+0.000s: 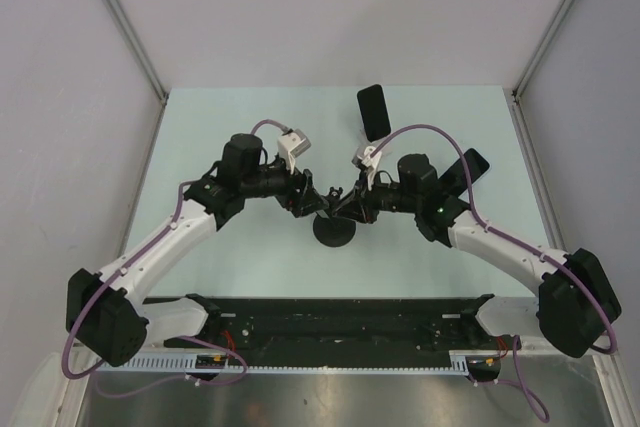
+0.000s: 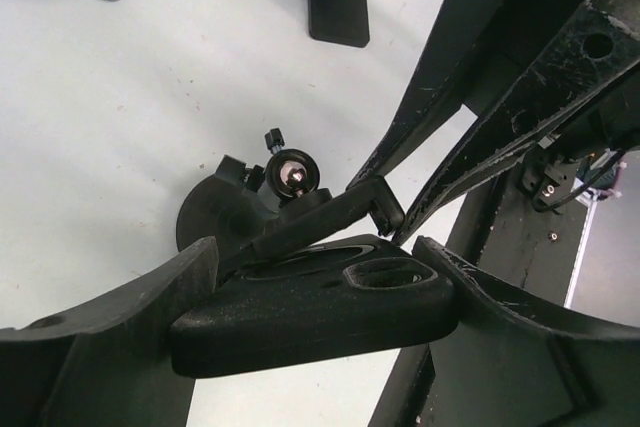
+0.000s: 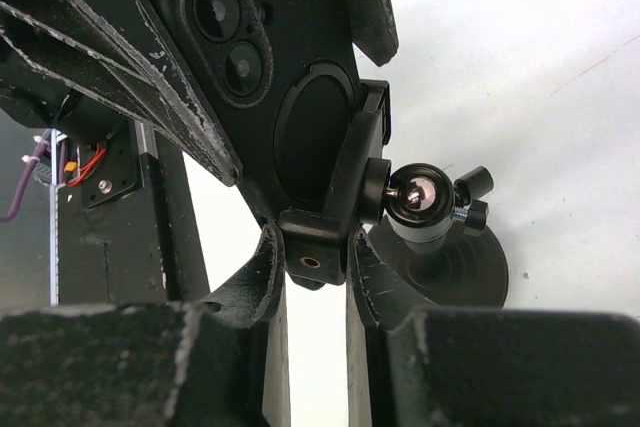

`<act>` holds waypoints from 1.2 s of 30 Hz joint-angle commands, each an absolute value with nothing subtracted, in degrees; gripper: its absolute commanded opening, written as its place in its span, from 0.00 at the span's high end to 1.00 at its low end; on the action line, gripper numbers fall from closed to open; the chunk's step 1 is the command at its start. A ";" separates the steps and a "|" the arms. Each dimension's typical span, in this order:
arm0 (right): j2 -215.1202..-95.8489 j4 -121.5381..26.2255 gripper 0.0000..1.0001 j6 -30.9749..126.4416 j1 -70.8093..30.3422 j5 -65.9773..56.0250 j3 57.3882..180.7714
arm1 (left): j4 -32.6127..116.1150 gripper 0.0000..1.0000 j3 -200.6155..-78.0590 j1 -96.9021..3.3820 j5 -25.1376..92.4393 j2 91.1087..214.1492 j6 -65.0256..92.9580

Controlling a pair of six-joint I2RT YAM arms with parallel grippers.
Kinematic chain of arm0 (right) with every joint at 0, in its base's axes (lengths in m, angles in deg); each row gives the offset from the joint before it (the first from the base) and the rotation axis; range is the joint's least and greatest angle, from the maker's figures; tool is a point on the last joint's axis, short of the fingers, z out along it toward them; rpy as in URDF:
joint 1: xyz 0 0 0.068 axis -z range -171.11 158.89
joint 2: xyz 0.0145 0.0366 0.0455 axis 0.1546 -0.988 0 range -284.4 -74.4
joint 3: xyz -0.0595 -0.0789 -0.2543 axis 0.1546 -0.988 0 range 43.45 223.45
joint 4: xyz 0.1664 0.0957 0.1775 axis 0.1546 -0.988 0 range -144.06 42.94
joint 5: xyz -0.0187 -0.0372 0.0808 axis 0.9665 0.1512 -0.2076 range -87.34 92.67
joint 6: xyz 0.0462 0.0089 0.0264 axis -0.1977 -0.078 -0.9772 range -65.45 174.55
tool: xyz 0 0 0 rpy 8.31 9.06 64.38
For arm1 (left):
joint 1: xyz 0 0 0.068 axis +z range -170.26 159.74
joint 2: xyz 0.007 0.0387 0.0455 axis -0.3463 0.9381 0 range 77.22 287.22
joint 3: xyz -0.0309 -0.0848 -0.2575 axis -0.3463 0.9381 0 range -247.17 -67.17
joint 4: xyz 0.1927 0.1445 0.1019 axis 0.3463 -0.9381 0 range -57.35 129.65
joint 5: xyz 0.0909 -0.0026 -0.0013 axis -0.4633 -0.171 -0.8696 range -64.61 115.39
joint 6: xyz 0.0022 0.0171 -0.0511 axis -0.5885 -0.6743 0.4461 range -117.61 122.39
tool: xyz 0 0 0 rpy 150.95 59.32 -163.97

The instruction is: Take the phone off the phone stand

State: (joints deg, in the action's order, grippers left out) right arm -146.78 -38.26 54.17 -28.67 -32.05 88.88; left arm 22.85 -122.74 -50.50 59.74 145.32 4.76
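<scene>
The black smartphone with twin rear lenses (image 3: 300, 47) sits at the centre of the pale green table (image 1: 250, 117). Its back is against the holder of the black phone stand (image 1: 334, 232), which has a round base and a shiny ball joint. The left gripper (image 2: 315, 297) reaches in from nine o'clock with its jaws spread wide and clamped across the phone's width, while the right gripper (image 3: 315, 257) comes from three o'clock, pinched together on the stand's bracket just beside the ball joint. A second black phone (image 1: 374, 112) lies toward one o'clock of the stand, and a third black phone (image 1: 466, 171) toward two o'clock.
</scene>
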 commanded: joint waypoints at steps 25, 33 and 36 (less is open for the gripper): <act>-147.09 -34.32 1.00 54.20 -32.85 -9.29 89.85 | 25.76 1.00 -130.80 -58.40 63.27 140.25 10.99; -146.30 -34.23 0.79 54.37 -33.91 -6.56 89.94 | 25.85 1.00 -131.51 -58.41 54.40 134.01 17.41; -144.38 -35.28 0.54 55.77 -34.52 -5.60 89.85 | 25.76 1.00 -130.98 -57.62 51.76 131.90 19.34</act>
State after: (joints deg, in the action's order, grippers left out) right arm -146.50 -35.66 53.23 -33.98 -10.26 88.98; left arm 21.67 -128.49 -58.46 55.72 135.55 14.70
